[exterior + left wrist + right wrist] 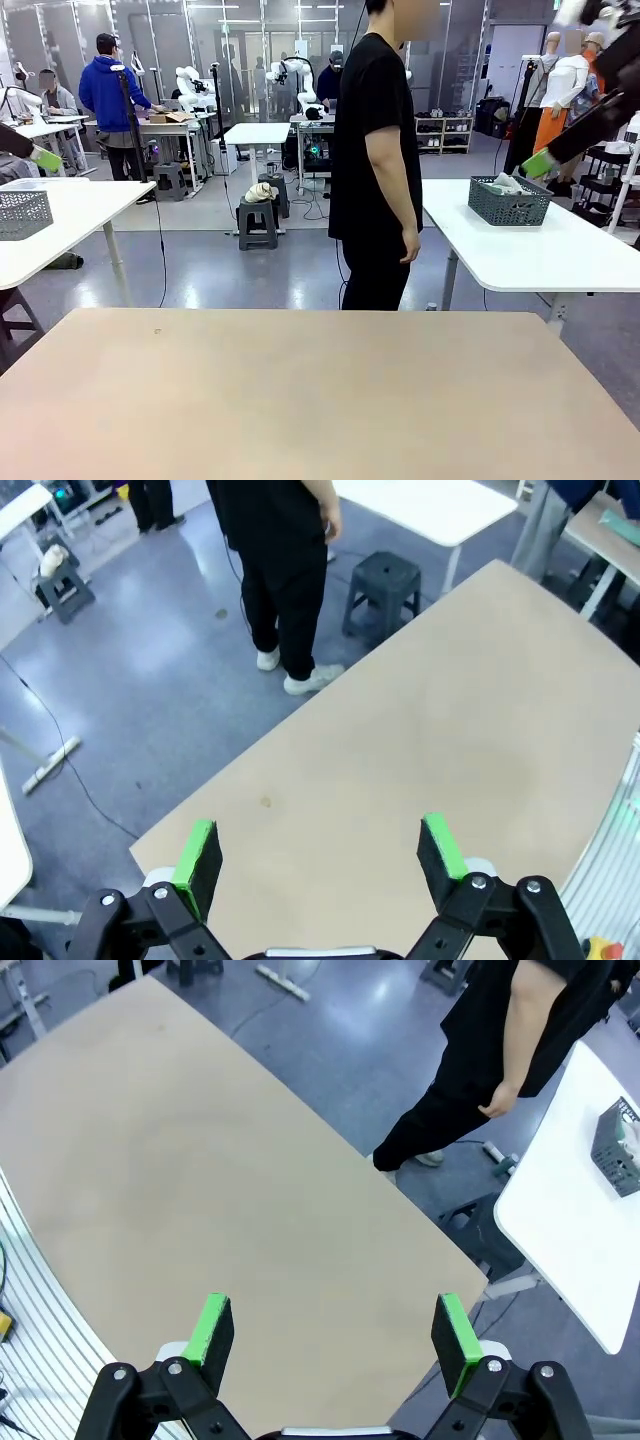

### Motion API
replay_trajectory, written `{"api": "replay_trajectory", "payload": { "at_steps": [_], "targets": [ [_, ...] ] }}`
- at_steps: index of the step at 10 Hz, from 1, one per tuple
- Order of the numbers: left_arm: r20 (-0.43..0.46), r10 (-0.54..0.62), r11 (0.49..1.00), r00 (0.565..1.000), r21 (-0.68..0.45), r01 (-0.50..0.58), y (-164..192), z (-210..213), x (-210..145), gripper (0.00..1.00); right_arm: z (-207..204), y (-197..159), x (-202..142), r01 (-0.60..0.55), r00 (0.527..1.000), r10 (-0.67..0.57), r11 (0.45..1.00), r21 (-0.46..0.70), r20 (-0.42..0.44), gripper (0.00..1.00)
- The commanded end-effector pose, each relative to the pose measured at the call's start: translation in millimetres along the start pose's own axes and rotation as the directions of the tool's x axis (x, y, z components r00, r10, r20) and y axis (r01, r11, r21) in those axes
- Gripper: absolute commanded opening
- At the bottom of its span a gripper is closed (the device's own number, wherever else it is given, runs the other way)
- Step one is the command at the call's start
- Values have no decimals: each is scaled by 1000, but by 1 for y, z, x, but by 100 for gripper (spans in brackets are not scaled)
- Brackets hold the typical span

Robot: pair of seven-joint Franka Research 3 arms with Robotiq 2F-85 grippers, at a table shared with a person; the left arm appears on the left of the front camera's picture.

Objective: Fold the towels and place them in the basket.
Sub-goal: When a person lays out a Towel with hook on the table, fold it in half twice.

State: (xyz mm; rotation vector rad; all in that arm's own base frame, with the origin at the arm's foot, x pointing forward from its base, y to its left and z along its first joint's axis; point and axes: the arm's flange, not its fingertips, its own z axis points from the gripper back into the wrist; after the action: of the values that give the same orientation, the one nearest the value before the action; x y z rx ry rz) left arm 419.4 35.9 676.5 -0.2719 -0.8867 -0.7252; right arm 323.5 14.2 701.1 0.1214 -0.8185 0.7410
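The left claw (320, 852) and right claw (335, 1332) are held wide and empty, high over the bench's (300, 390) left and right edges, likely to leave it free for the person (375, 150).

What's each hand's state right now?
Left hand: open, holding nothing.
Right hand: open, holding nothing.

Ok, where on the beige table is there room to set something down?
The beige table is bare from its near edge to the far edge where the person stands. Nothing crowds it; the left gripper and right gripper hang open above.
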Motion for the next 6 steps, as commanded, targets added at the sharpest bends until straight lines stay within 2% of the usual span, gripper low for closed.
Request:
{"api": "replay_trajectory", "payload": {
  "at_steps": [1,6],
  "targets": [
    [9,-7,999,1000,-52,8,11,10,3,100,13,-23,-19,16,999,-18,999,50,43,100],
    [7,-13,998,1000,-65,14,26,50,-1,100,49,-30,-24,-2,996,-2,999,40,92,100]
  ]
}}
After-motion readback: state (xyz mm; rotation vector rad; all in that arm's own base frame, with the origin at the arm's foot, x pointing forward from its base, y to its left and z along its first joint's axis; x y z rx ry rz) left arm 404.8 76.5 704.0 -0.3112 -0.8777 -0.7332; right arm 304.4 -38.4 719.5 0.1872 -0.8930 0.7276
